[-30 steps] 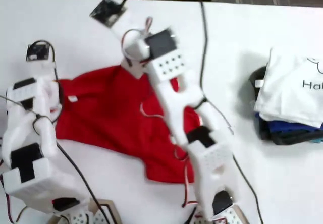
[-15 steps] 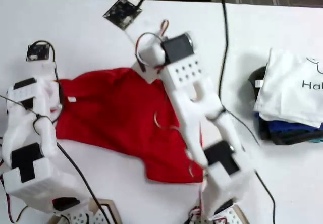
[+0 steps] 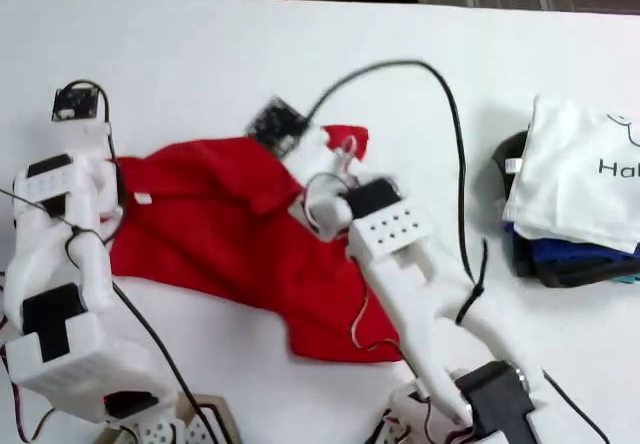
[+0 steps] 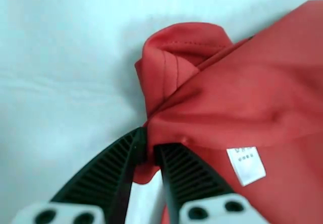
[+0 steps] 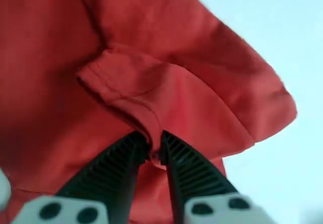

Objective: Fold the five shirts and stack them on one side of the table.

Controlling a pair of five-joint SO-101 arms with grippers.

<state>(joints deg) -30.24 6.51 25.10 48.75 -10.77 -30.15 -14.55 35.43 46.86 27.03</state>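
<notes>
The white tabletop [image 3: 180,54] carries two lots of clothing, well apart. In the high view a red shirt [image 3: 220,234] lies rumpled across the left and middle part, its far edge turned over onto itself. At the right edge sits a stack of folded shirts [image 3: 570,224], with a white shirt [image 3: 580,184] on top, a blue shirt [image 3: 560,252] beneath it and darker cloth lowest against the tabletop.

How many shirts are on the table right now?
4 at least: a red shirt mid-table, pinched by the left gripper and right gripper; stacked at the high view's right, a white shirt on top, a blue shirt beneath, a dark shirt lowest. Others may be hidden.
</notes>
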